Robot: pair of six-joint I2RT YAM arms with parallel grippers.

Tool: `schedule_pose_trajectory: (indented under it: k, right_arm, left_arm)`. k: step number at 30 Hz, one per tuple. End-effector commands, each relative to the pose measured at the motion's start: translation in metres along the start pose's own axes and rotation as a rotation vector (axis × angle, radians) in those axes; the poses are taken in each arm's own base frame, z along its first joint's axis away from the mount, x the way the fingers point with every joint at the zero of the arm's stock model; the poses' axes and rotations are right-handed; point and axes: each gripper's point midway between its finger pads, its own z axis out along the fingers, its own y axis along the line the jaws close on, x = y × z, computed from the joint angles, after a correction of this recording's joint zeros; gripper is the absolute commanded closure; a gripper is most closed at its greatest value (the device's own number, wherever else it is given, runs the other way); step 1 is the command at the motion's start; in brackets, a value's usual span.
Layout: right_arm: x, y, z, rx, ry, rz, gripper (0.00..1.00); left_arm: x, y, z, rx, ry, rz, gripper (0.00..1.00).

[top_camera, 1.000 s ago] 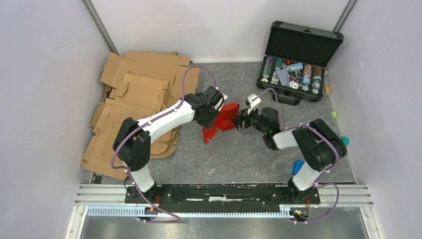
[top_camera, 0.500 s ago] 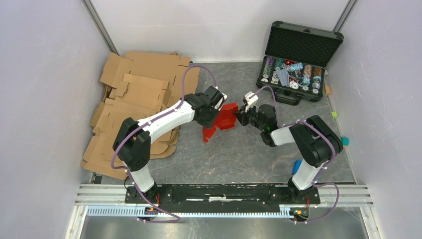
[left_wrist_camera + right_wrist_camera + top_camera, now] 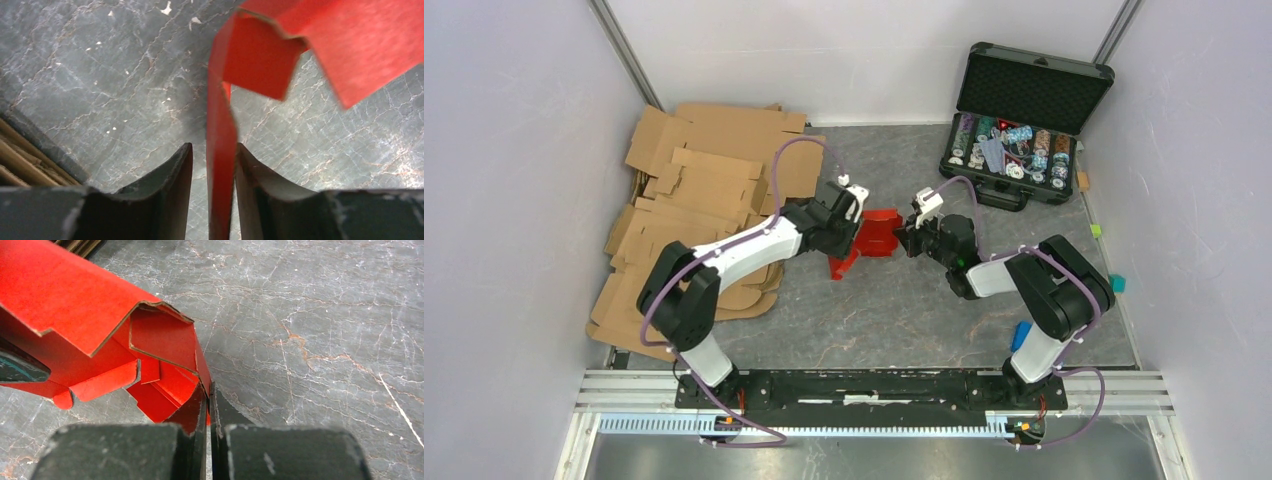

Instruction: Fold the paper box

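Note:
The paper box [image 3: 879, 232] is a bright red, partly folded sheet held just above the grey table between my two grippers. In the left wrist view one thin red flap of the paper box [image 3: 260, 55] runs down between the fingers of my left gripper [image 3: 214, 146]. It lies against the right finger, with a gap to the left finger, so the jaws stand open. My right gripper [image 3: 207, 386] is shut on the right wall of the paper box [image 3: 75, 300]. From above, the left gripper [image 3: 849, 226] is at the box's left side and the right gripper [image 3: 906, 238] at its right.
Brown cardboard sheets [image 3: 704, 180] are piled at the back left, close to the left arm. An open black case of poker chips [image 3: 1014, 130] stands at the back right. Small blue [image 3: 1022, 334] and teal [image 3: 1117, 284] pieces lie near the right arm.
My right gripper moved left onto the box's right wall and closed on it. My left gripper loosened its jaws around the red flap and shifted slightly left.

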Motion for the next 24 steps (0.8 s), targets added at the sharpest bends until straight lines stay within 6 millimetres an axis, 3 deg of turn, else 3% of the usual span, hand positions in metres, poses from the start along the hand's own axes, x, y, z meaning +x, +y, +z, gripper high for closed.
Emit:
schedule_pose_trajectory:
  k: [1,6,12,21,24]
  right_arm:
    - [-0.001,0.001,-0.004,0.021,0.003,0.073,1.00]
    - [0.001,0.003,-0.002,0.013,0.016,0.099,1.00]
    - [0.001,0.007,-0.002,0.000,0.022,0.123,1.00]
    - [-0.001,0.017,-0.003,0.006,0.023,0.076,1.00]
    - [-0.001,0.023,-0.003,0.020,0.033,0.025,1.00]
  left_arm:
    - [-0.034,0.002,-0.023,0.040,-0.229,-0.049,0.54]
    - [-0.036,0.009,-0.041,0.036,-0.371,-0.070,0.44]
    - [-0.038,0.010,-0.045,0.065,-0.431,-0.092,0.43]
    - [-0.036,0.017,-0.034,0.044,-0.456,-0.157,0.65]
    - [-0.036,0.019,-0.032,0.036,-0.474,-0.167,0.51]
